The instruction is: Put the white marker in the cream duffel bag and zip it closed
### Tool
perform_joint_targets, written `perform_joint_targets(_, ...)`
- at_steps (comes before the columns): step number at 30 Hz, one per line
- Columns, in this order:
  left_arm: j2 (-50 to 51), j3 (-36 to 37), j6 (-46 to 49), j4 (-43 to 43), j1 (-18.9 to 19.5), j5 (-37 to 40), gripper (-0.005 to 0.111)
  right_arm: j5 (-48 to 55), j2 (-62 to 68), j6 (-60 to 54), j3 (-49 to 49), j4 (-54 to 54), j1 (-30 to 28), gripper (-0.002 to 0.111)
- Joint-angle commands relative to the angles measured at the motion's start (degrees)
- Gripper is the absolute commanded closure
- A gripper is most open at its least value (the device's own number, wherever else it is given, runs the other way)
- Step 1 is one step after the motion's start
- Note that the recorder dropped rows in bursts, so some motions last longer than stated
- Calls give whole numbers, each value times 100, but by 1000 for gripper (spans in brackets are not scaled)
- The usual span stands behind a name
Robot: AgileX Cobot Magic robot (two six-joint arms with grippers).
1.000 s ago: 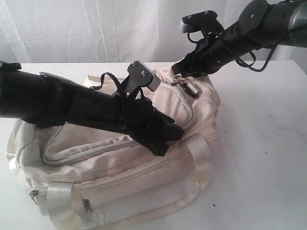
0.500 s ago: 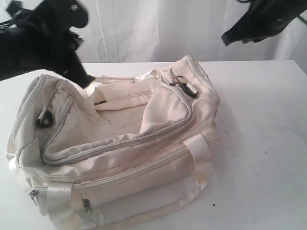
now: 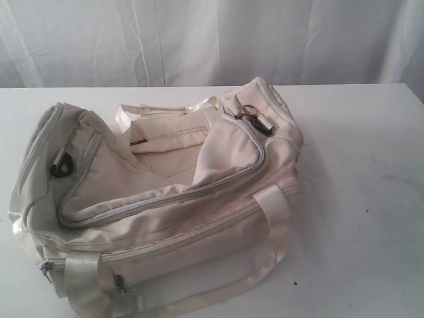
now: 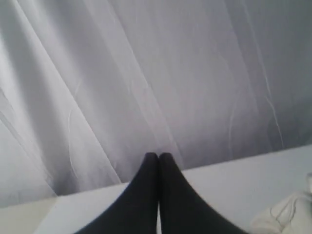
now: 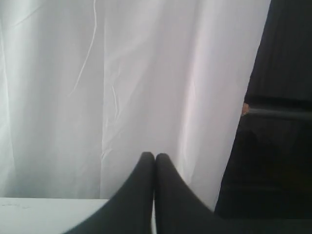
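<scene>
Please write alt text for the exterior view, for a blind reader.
A cream duffel bag lies on a white table, its top zipper open and the inside showing. No robot arm is in the picture; a white curtain hangs behind.

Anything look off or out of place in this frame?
The cream duffel bag lies slumped with its main zipper undone and the top gaping. The left claw and right claw are shut, away from it, facing the curtain. No white marker is visible.
</scene>
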Motion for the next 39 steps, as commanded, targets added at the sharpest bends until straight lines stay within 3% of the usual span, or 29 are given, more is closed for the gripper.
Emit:
perform_joint_targets(1,-1045,132,-34,-512,14,210,107,1075,-1781,7,803,10,-17,108)
perform_joint_targets(4,-1547,711,-12,-1068,14,-564,107,1649,-2908,-32,1227,-6,-17,108)
perform_joint_targets(8,-1639,1504,-12,-2578,14,-1772,107,1636,-3452,77,1874,16,-17,108)
perform_joint_targets(10,-1639,1910,-56,-2578,14,-1963,107,1625,-3478,395,2146,16,-17,108)
perform_joint_targets(15,-1639,2582,-70,-2578,14,-1556,107,1638,-3326,854,2965,-13,-17,108)
perform_joint_targets(20,-1628,2591,-137,-2578,14,-1426,107,1128,-3286,861,3768,-153,-17,108)
perform_joint_targets(24,-1628,2591,-174,-2578,14,-1257,107,862,-3286,749,4522,-968,-17,108)
perform_joint_targets(29,-1628,2591,-174,-2578,14,-1257,107,540,-3286,1739,4602,-502,-17,108)
perform_joint_targets(39,-1641,2591,-177,-2578,14,-1325,107,874,-3633,1803,4650,-529,-17,108)
